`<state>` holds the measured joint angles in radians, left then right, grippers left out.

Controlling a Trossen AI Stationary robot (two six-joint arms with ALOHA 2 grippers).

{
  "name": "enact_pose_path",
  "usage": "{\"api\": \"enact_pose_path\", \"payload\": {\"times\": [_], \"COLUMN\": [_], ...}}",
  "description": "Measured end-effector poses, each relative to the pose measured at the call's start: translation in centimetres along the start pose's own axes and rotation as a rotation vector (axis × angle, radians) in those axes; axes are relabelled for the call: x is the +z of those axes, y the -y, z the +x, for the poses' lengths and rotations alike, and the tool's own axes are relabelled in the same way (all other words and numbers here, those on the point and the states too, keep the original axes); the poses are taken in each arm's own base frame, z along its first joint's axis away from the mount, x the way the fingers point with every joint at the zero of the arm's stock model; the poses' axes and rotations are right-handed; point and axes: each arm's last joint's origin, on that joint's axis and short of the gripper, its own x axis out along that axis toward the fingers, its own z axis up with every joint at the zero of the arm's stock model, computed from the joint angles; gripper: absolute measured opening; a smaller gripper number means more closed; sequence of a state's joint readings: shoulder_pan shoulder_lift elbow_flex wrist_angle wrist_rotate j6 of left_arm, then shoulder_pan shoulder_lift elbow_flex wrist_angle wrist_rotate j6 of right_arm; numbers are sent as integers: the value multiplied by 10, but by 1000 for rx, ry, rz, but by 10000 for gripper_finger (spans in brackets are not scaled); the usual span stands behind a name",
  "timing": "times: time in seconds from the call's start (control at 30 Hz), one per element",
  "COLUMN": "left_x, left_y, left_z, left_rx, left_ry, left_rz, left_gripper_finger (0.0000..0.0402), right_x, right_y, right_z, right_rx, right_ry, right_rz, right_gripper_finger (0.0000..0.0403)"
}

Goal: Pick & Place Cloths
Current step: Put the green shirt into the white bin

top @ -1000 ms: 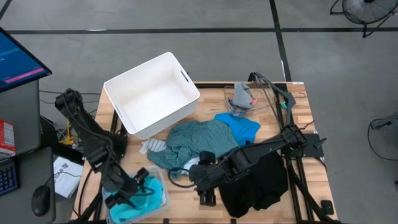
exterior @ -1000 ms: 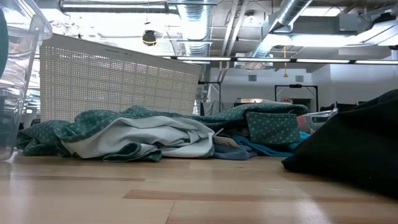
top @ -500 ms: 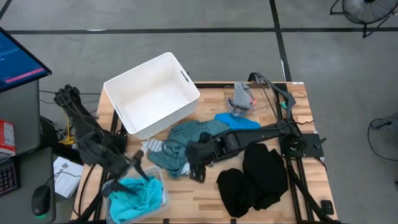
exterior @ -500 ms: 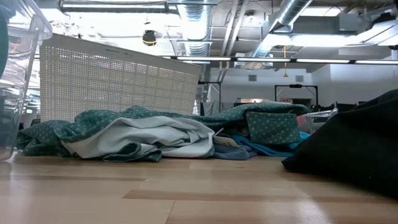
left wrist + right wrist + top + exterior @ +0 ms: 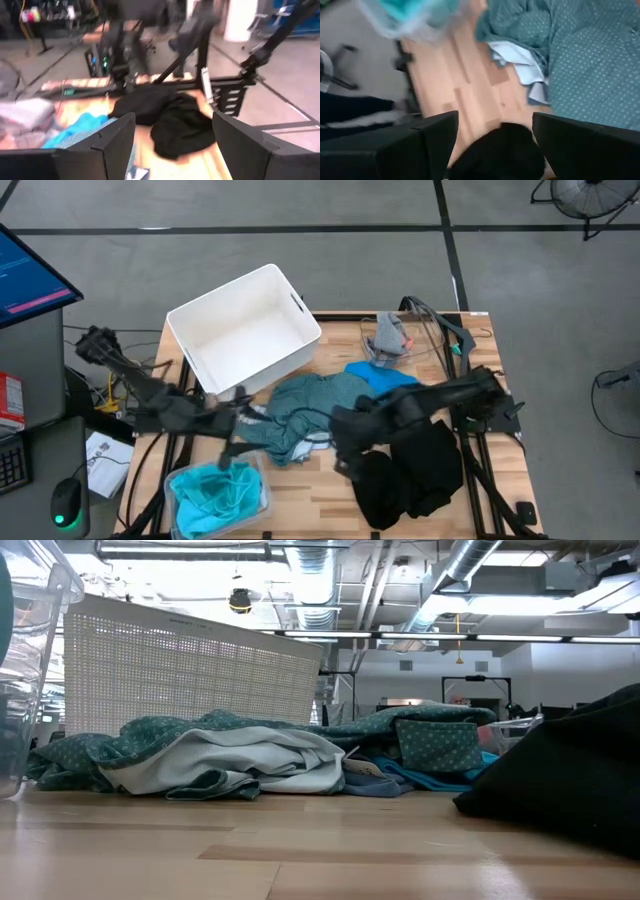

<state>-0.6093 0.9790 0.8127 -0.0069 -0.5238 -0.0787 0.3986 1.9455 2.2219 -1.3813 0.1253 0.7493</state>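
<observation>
Judging by the turquoise shirt (image 5: 218, 492) already in the tub (image 5: 258, 470), you have teal shirt (image 5: 315, 408), blue shirt (image 5: 385, 380) and black clothes (image 5: 415, 475) left on the bench (image 5: 485, 360) (both tools, left (image 5: 232, 448) and right (image 5: 345, 465), open, empty).

wood table (image 5: 480, 360) w/ cloths (image 5: 320, 405), white bin (image 5: 245, 330), tubs (image 5: 220, 492).
</observation>
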Motion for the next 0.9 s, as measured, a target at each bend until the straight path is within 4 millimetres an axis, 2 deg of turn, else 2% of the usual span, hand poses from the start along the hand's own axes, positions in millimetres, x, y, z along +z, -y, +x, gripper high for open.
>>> {"api": "enact_pose_path", "payload": {"times": [0.17, 0.3, 0.4, 0.53, 0.7, 0.9], "left_x": [-24, -49, -65, -78, -94, -97], "left_y": [-25, -46, -60, -74, -83, -97], "left_z": [47, 80, 96, 109, 118, 119], "left_rx": [22, 9, 22, 67, 72, 131], "left_ry": [-145, -278, -342, -387, -467, -487], "left_rz": [8, 3, -13, 14, 117, 37], "left_gripper_finger": [250, 250, 250, 250, 250, 250], "right_x": [-23, -39, -49, -58, -66, -70], "right_y": [-7, -11, -13, -15, -22, -25], "right_z": [-50, -76, -89, -99, -100, -99], "right_rx": [66, 74, 89, 104, 96, 117], "right_ry": [106, 194, 229, 256, 266, 230], "right_rz": [54, 77, 74, 78, 18, -8], "right_gripper_finger": [249, 249, 249, 249, 249, 249]}}
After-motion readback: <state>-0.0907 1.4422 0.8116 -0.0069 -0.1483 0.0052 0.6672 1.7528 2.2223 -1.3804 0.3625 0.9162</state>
